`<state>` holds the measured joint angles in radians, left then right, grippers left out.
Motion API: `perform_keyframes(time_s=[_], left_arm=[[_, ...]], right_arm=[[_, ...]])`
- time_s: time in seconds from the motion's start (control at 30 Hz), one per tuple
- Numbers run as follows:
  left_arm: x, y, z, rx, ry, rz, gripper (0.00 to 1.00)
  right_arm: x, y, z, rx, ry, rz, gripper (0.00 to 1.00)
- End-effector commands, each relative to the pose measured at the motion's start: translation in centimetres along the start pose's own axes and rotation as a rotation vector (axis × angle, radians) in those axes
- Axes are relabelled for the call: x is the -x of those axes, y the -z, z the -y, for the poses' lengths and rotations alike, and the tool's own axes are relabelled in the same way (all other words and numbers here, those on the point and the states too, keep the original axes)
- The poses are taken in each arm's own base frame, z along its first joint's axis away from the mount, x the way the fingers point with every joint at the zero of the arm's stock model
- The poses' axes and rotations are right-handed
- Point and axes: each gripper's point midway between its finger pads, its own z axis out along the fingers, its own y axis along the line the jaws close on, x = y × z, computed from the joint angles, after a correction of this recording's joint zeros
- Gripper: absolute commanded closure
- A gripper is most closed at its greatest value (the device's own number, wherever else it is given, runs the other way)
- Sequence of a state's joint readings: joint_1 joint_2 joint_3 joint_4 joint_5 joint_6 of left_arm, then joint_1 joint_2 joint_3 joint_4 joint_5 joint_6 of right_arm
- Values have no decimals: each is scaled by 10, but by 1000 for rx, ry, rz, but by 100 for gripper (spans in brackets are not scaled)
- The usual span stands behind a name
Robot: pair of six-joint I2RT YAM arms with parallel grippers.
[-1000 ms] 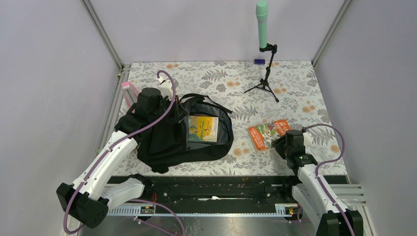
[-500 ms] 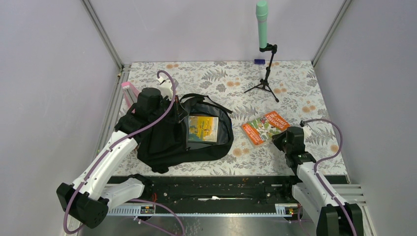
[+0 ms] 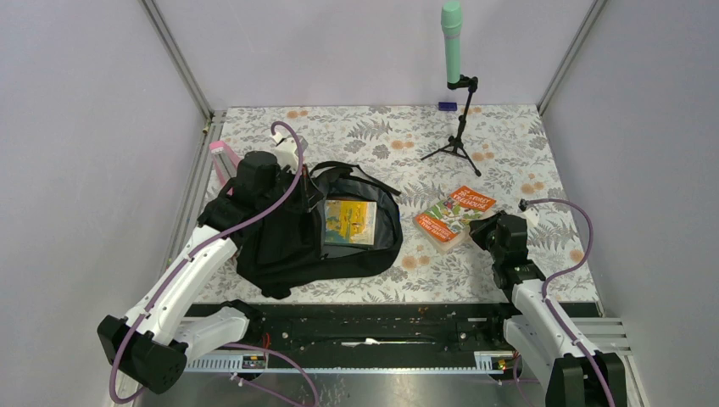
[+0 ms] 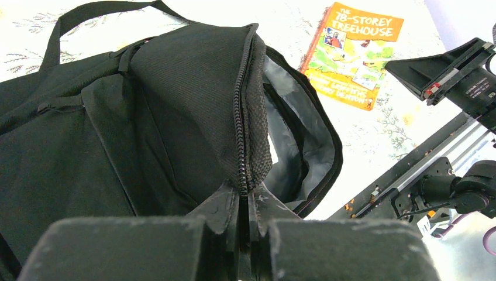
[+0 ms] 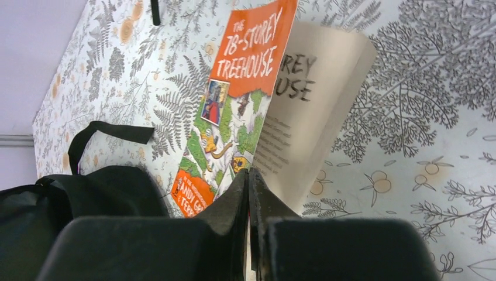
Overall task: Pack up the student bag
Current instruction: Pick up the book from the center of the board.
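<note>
Left gripper (image 4: 243,202) stays pinched on the zip edge of the student bag (image 3: 275,250), holding its mouth open at the table's left side. Right gripper (image 5: 249,184) has just pinched only the orange book's front cover, lifting it open, so the book isn't ready to be carried to the bag.

Green microphone (image 3: 452,42) on black tripod (image 3: 459,146), far edge of floral tablecloth (image 3: 356,136); small blue block (image 3: 447,106) behind.
</note>
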<state>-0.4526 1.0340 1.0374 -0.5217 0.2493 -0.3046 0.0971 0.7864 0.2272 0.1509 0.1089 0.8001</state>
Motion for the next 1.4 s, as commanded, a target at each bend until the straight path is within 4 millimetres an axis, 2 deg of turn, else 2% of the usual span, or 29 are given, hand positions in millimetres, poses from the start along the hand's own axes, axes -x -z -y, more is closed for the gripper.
perform_keyframes(time_s=[0.0, 0.2, 0.37, 0.6, 1.03, 1.37], left_arm=[[28, 3, 7, -20, -40, 105, 100], [28, 3, 8, -23, -40, 105, 100], [28, 4, 8, -24, -41, 107, 100], [29, 5, 8, -25, -44, 113, 100], [28, 3, 9, -32, -42, 105, 100], [26, 1, 9, -33, -38, 97, 100]], right_arm=[[26, 1, -29, 92, 62, 64, 100], [6, -11, -17, 56, -3, 0, 100], [0, -19, -16, 66, -55, 0, 100], [-5, -29, -12, 68, -100, 11, 90], [1, -41, -26, 133, -145, 38, 85], [-6, -53, -31, 152, -177, 2, 78]])
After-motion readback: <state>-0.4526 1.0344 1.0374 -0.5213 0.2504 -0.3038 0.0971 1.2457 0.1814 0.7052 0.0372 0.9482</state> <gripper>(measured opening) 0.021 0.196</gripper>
